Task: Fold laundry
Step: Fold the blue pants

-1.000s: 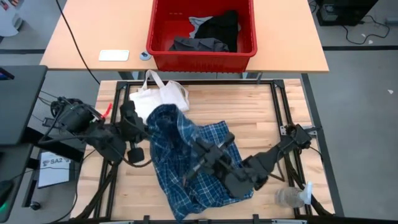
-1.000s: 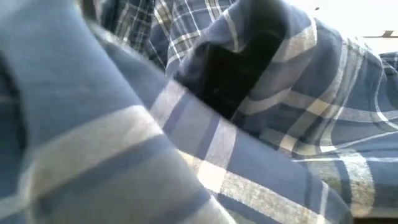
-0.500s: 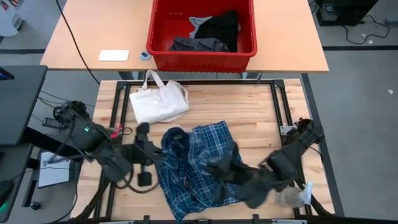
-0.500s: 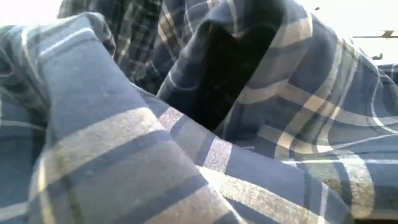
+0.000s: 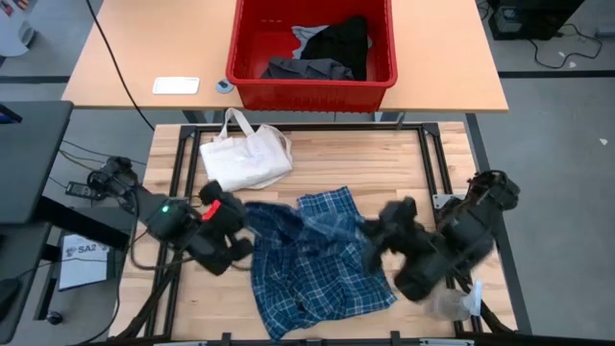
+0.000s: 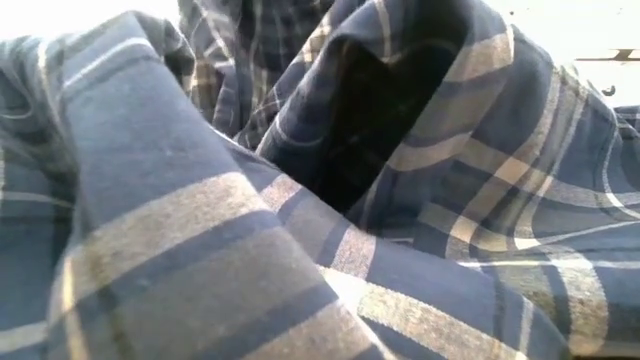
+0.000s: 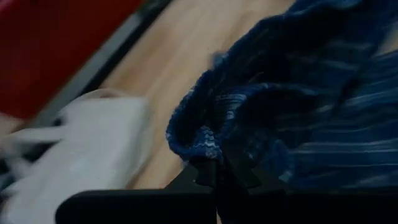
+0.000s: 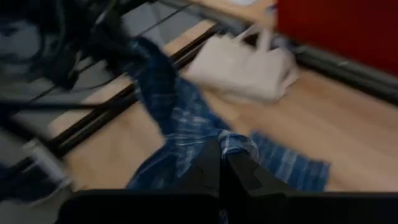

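plaid garment (image 5: 312, 255): blue-and-white, crumpled on the wooden surface (image 5: 384, 163), toward its front edge, strung between the two arms. Bunched, not flat.
left gripper (image 5: 240, 223): at the garment's left end, well above the surface. Jaws shut tight on a rolled fold of the plaid cloth; wrist view shows the fold pinched right at the tips.
right gripper (image 5: 377, 240): at the garment's right side, near the front-right of the surface. Jaws shut on a pinch of the same plaid cloth, which rises in a ridge from them in its wrist view.
low view: filled edge to edge by plaid folds lying against the lens, one dark hollow between them. Neither arm shows there.
tote bag (image 5: 245, 154): cream, handles up, lying on the back-left of the surface, just behind the plaid garment, apart from it.
red bin (image 5: 312, 82): on the tan surface (image 5: 452, 58) behind, well apart from the arms.
black garment (image 5: 341, 40): in the bin, right side.
dark grey garment (image 5: 307, 68): in the bin, at the front wall.
light grey garment (image 5: 307, 35): a corner showing in the bin, beside the black one.
clear plastic bottle (image 5: 450, 304): at the front-right corner, just beside the right arm.
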`<state>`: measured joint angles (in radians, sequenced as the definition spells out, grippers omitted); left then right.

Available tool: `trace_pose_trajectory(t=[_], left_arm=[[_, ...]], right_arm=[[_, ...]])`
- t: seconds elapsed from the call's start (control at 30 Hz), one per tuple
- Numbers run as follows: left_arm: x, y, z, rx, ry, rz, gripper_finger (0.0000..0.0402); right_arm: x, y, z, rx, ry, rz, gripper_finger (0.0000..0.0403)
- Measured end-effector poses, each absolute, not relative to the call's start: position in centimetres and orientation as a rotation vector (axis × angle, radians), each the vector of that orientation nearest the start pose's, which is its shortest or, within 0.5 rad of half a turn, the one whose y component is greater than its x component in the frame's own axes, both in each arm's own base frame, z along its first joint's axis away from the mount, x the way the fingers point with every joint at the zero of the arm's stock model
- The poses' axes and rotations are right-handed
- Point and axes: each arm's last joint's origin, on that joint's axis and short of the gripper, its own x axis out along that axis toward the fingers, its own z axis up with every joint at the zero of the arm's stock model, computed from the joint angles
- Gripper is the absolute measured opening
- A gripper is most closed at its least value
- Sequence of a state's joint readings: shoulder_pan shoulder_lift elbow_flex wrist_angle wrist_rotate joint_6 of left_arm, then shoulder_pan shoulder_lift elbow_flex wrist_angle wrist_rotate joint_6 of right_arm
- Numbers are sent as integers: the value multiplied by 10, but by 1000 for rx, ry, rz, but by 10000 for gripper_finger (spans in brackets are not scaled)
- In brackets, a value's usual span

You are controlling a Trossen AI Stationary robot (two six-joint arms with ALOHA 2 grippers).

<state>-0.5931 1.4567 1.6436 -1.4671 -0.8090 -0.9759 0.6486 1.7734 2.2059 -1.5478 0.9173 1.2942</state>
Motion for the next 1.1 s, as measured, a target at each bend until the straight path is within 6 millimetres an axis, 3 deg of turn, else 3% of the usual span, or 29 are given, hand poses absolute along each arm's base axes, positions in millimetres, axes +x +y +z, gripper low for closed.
trace_pose_trajectory(t=[0.23, 0.37, 0.67, 0.87, 0.97, 1.1], left_arm=[[222, -83, 385, 36, 853, 732, 8], [231, -52, 384, 45, 918, 809, 9], [239, 40, 383, -66, 1059, 967, 11], [242, 92, 380, -218, 1060, 962, 11], [249, 113, 372, -268, 1062, 975, 11], [261, 140, 353, -294, 1104, 1022, 24]], right_arm=[[303, 89, 430, 393, 625, -812, 6], [314, 44, 427, 418, 707, -865, 6], [318, -51, 423, 348, 860, -924, 7], [316, -116, 417, 302, 891, -881, 7], [316, -146, 400, 289, 927, -834, 7], [308, -185, 363, 331, 1006, -799, 8]])
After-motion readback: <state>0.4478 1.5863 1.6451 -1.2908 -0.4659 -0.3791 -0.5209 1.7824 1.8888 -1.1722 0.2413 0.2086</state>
